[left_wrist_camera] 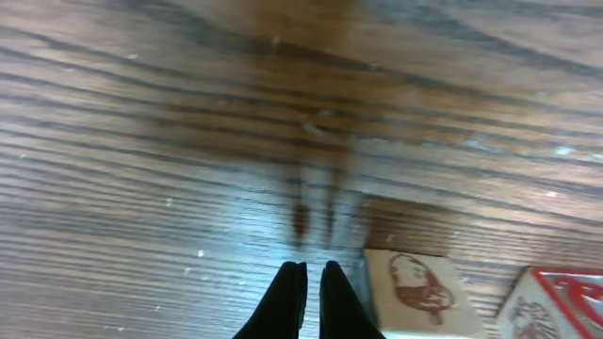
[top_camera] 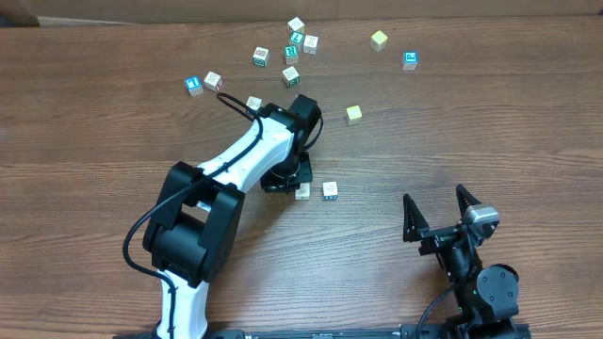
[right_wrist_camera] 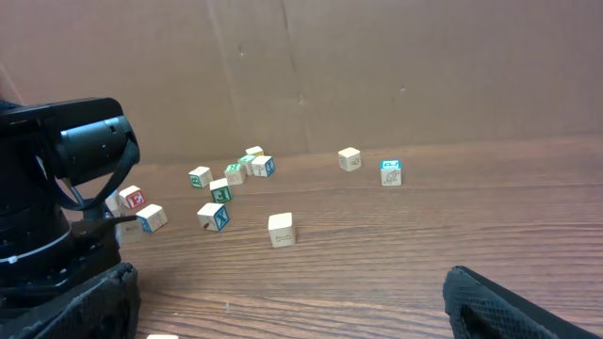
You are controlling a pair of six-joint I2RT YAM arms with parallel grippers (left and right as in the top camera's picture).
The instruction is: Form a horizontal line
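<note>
Two pale wooden cubes lie side by side in the middle of the table, the left cube (top_camera: pixel 302 191) and the right cube (top_camera: pixel 330 190), a thin gap between them. In the left wrist view the nearer cube (left_wrist_camera: pixel 415 290) shows a reddish print, and its neighbour (left_wrist_camera: pixel 558 306) is cut off at the frame's edge. My left gripper (top_camera: pixel 292 185) is low over the table just left of this pair. Its black fingertips (left_wrist_camera: pixel 312 281) are shut with nothing between them, right beside the nearer cube. My right gripper (top_camera: pixel 439 209) stands open near the front right, empty, its fingers (right_wrist_camera: pixel 504 303) far apart.
Several loose cubes are scattered across the far half of the table, among them a cluster (top_camera: pixel 291 54), a pair at the left (top_camera: pixel 203 83), one (top_camera: pixel 353 114) nearest the middle and one at the far right (top_camera: pixel 410 60). The left arm (right_wrist_camera: pixel 57 188) fills the left of the right wrist view.
</note>
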